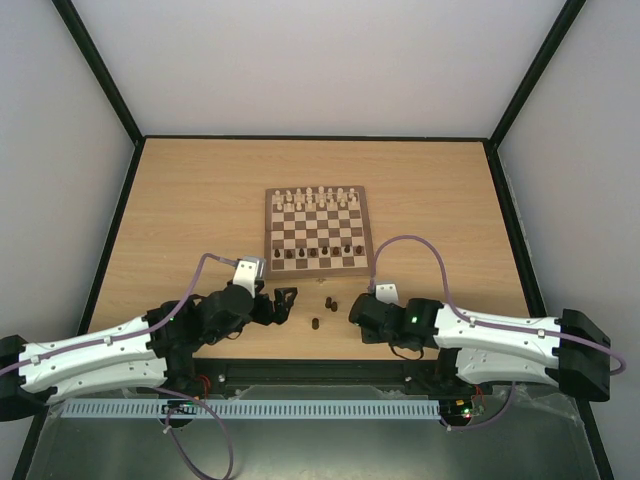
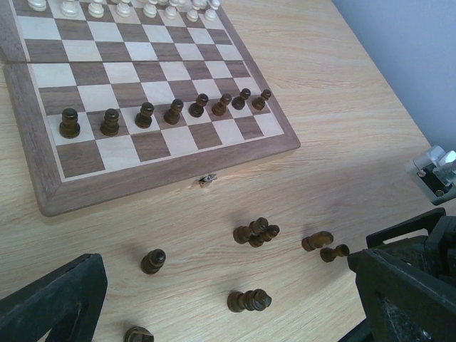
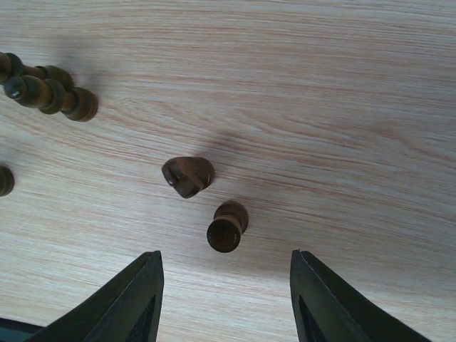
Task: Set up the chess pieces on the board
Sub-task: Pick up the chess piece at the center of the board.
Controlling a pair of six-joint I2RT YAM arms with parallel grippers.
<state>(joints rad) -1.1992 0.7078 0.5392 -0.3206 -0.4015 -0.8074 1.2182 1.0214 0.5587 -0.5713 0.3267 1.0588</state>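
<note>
While my right pincer (image 3: 224, 258) hangs half-wide and empty above table (image 3: 335, 107), chess piece (image 3: 228, 226) stands upright just ahead of fingers (image 3: 135, 299), off board (image 2: 142, 184). Risk: second piece (image 3: 187, 175) beside it gets knocked; rounded body may roll or squirt from off-centre pinch.

- The board (image 2: 43, 192) runs off the top of the left wrist view, so its far end is cut off.
- The white pieces (image 2: 125, 8) at the board's far end lose their tops there.
- A lone dark piece (image 2: 139, 333) in front of the board is cut by the bottom edge.
- From above, the row of dark pieces (image 1: 325, 250) on the board is too small to tell their kinds.
</note>
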